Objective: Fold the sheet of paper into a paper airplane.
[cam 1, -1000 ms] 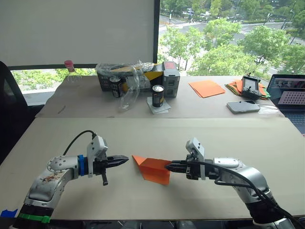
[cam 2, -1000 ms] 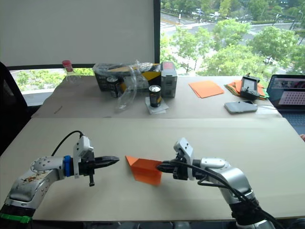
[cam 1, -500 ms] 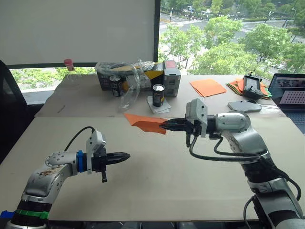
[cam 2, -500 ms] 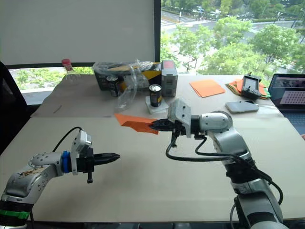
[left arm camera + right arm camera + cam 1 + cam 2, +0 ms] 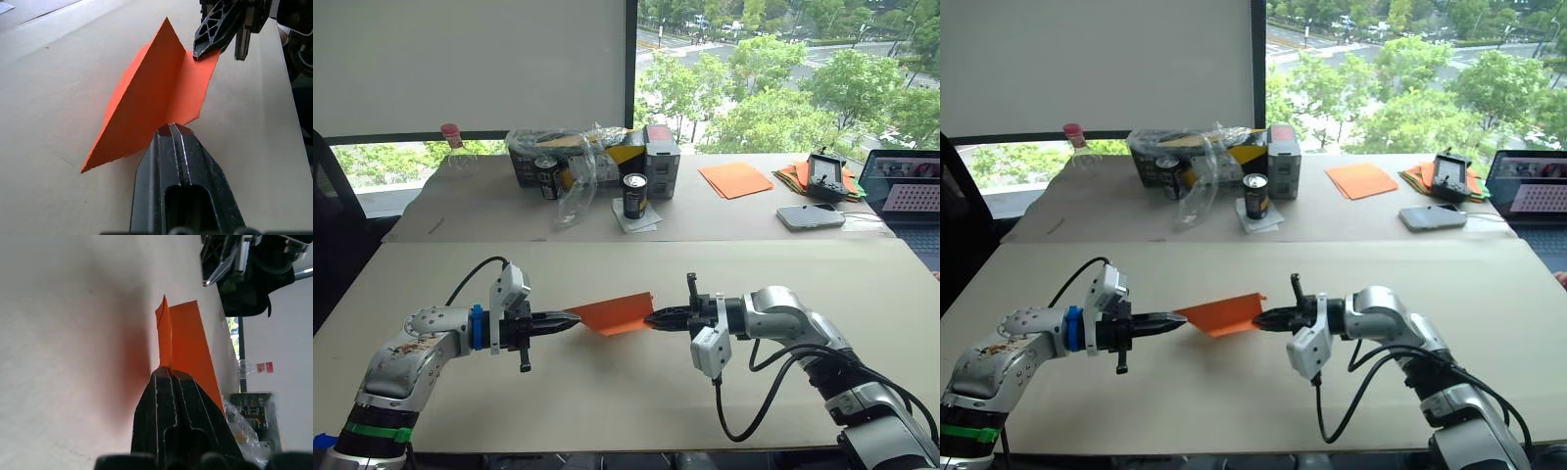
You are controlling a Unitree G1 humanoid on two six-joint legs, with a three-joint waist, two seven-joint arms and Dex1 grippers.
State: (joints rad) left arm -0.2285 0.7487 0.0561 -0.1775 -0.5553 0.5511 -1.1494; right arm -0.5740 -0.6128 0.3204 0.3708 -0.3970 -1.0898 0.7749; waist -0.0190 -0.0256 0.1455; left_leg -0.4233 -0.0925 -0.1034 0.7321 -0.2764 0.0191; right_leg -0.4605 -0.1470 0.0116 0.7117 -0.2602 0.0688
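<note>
While only the right of the two end effectors pinches the folded orange paper airplane [image 5: 615,314] from one end at the lower centre of the head views, it hangs between them just above the tabletop [image 5: 636,392]. The left end effector [image 5: 570,320] is pressed together empty next to one edge, the right end effector [image 5: 651,318] closed on the other. If the right arm pulls outward or twists, the thin paper could probably tear or slip free, spoiling the creases.

Daylight is pouring through the window [image 5: 773,78] behind the far table [image 5: 489,211]; a white blind [image 5: 470,64] is hanging beside it, green trees [image 5: 783,108] showing outside.
</note>
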